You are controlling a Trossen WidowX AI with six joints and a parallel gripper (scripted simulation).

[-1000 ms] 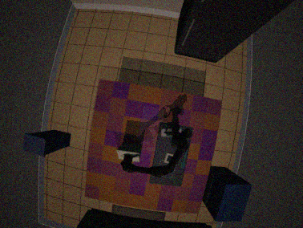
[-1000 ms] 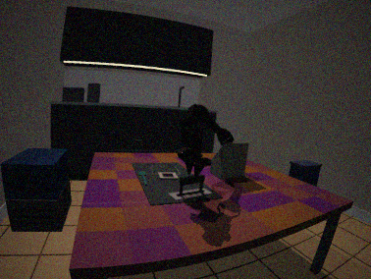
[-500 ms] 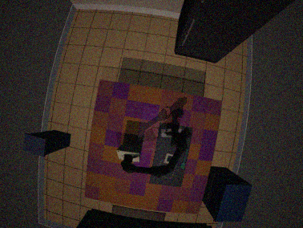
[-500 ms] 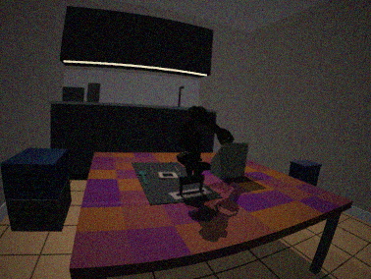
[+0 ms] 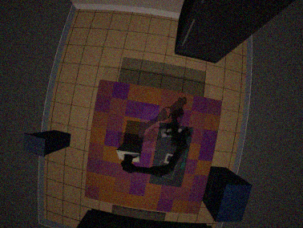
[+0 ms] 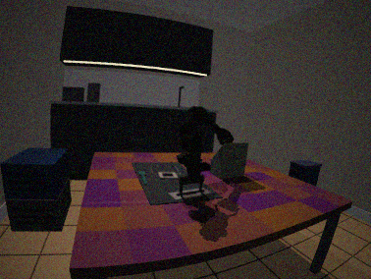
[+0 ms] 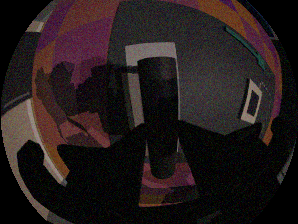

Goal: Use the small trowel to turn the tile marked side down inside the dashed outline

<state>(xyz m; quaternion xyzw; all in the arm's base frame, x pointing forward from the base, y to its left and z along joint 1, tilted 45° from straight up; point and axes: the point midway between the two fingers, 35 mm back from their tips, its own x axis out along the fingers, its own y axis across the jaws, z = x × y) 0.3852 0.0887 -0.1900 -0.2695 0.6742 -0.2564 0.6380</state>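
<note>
Evidently gripped: trowel handle

Gripper (image 5: pixel 175 130) (image 6: pixel 191 174) (image 7: pixel 160 125) was closed around a dark, cylindrical handle (image 6: pixel 191 181) (image 7: pixel 159 90), apparently the trowel's; blade not discernible. White rectangle (image 5: pixel 165 132) (image 6: pixel 174 195) (image 7: pixel 150 49) lay beneath it. Farther out, the tile (image 5: pixel 168 157) (image 6: pixel 168 175) (image 7: pixel 253 103) lay on the grey mat (image 5: pixel 164 178) (image 6: pixel 152 189) (image 7: pixel 210 90): pale, square, dark square centre facing up. Teal object (image 5: pixel 183 164) (image 6: pixel 142 177) (image 7: pixel 248 47) lay near the tile.

Room dim | pale tiled floor | plain grey walls | dark wall cabinet (image 6: pixel 137 40), lit strip (image 6: pixel 134 68) under it | dark counter (image 6: pixel 118 130) beyond the gripper (image 6: pixel 191 189) | patchwork worktop (image 5: pixel 108 173) (image 6: pixel 157 243) below it
</note>
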